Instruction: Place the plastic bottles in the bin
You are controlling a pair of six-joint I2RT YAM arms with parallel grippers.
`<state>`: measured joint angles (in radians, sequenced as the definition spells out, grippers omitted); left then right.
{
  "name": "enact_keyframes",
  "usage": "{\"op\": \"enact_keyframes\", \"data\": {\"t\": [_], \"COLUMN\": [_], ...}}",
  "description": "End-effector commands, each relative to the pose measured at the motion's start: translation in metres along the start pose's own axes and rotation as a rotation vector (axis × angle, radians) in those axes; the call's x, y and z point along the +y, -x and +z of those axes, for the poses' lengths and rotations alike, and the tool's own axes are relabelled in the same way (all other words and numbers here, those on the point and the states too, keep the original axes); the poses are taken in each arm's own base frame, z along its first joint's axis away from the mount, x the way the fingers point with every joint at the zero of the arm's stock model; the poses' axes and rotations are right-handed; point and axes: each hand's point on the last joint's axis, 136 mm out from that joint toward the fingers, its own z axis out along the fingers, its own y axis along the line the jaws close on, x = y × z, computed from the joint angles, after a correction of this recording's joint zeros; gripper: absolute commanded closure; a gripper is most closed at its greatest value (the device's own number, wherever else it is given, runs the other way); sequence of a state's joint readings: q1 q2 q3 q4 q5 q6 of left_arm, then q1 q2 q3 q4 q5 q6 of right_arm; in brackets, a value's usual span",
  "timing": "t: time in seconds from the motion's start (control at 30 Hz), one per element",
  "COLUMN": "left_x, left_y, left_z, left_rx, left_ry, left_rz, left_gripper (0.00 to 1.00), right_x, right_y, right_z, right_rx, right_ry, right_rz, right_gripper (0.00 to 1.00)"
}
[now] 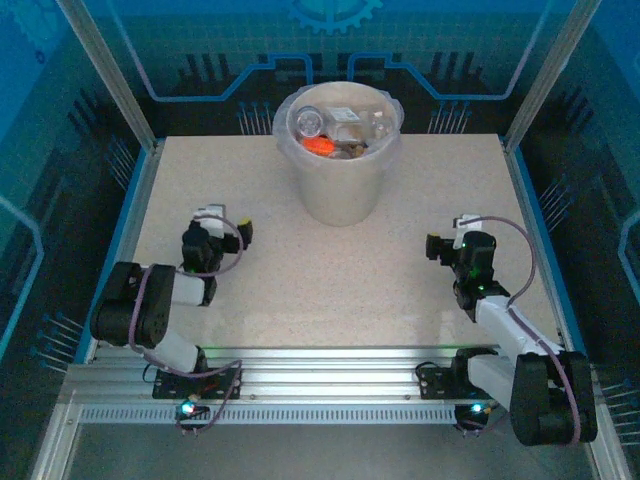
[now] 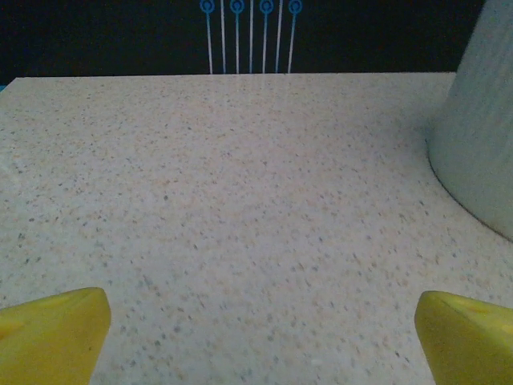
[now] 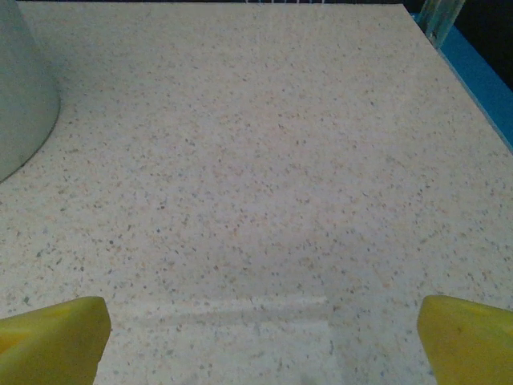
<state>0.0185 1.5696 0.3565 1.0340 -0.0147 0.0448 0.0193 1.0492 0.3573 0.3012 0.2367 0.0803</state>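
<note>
Plastic bottles (image 1: 322, 145) jumbled in bin (image 1: 340, 195), partly hidden by rim, left jaws wide apart, right jaws likewise

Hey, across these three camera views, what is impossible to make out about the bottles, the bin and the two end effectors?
How many plastic bottles lie in the bin: in the top view they overlap, small and blurred, and the wall hides the lower ones.
The bin's rim and inside: cut off by the right edge in the left wrist view and by the left edge in the right wrist view.
Left end effector and right end effector: the bottom edge cuts off everything behind the yellow tips.
</note>
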Motion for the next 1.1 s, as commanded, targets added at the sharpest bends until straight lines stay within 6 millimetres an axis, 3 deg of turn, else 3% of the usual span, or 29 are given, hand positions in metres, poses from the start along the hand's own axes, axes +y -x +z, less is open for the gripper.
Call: {"op": "enact_keyframes", "data": {"t": [0.0, 0.23, 0.73, 1.07], "left_x": [-0.011, -0.010, -0.010, -0.010], "left_y": [-0.009, -0.010, -0.010, -0.010], "left_z": [-0.003, -0.003, -0.003, -0.003], "left_rx": [0.058, 0.060, 0.061, 0.060], "left_ry": [-0.123, -0.118, -0.116, -0.118], "left_rz": [-0.076, -0.075, -0.075, -0.073], "left_gripper": [0.01, 0.01, 0.01, 0.01], "right_x": [0.012, 0.026, 0.033, 0.053], "right_y": [0.032, 0.041, 0.022, 0.023], "right_z": [0.000, 0.005, 0.005, 0.029], "right_rx": [-0.136, -0.213, -0.217, -0.192], "right_ry": [0.050, 0.118, 0.166, 0.277], "right_rz": [-0.041, -0.109, -0.112, -0.084], "right_gripper": [0.00, 0.00, 0.00, 0.00]}}
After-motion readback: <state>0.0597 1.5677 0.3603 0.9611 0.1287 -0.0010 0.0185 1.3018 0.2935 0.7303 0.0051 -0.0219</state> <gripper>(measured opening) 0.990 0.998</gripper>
